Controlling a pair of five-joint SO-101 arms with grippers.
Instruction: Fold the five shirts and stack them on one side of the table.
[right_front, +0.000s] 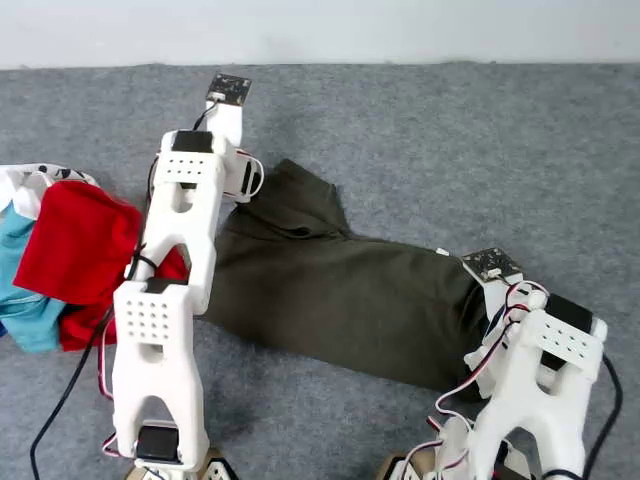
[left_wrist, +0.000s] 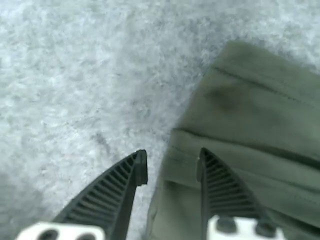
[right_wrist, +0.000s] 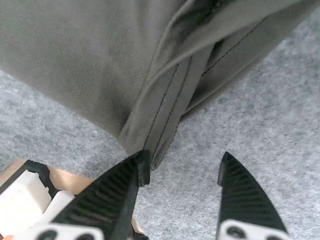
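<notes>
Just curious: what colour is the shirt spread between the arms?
The shirt is olive green; clearest in high view.

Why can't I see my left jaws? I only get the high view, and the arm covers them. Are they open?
Observer: Yes, the left jaws are open in the left wrist view. They straddle the edge of the olive shirt, one side over cloth and the other over the gray mat.
Operator: What about the right jaws?
Observer: Open too. They sit at the shirt's stitched hem corner, one tip right at the hem and the other over bare mat.
Operator: Is anything pinched yet?
Observer: No, neither pair has closed on any cloth.
</notes>
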